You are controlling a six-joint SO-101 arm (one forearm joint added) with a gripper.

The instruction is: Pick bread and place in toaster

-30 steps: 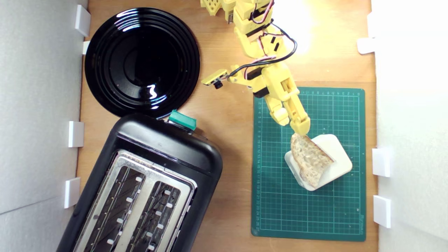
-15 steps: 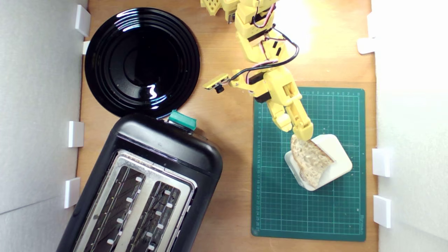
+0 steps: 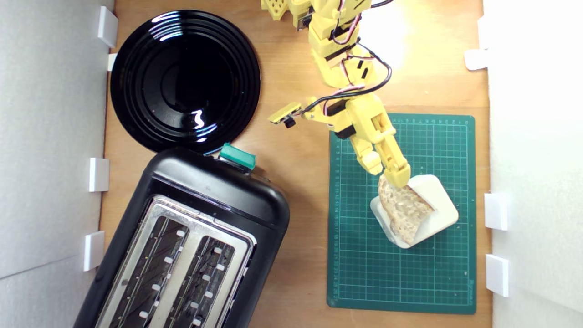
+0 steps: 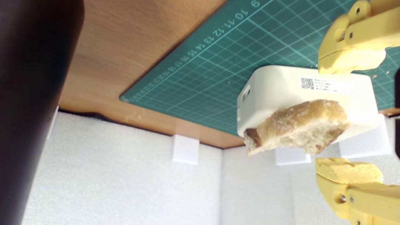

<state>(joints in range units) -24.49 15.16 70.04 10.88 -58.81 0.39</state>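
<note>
Two yellow fingers [image 4: 350, 61] of the gripper [image 4: 348, 117] stand spread, one on each side of the bread's [image 3: 403, 209] crusty end, not touching it. The bread leans on a cream-white block [image 3: 435, 207] on the green cutting mat [image 3: 437, 282]. The toaster [image 3: 191, 246] stands well apart from the mat, beside a black plate [image 3: 182, 77].
</note>
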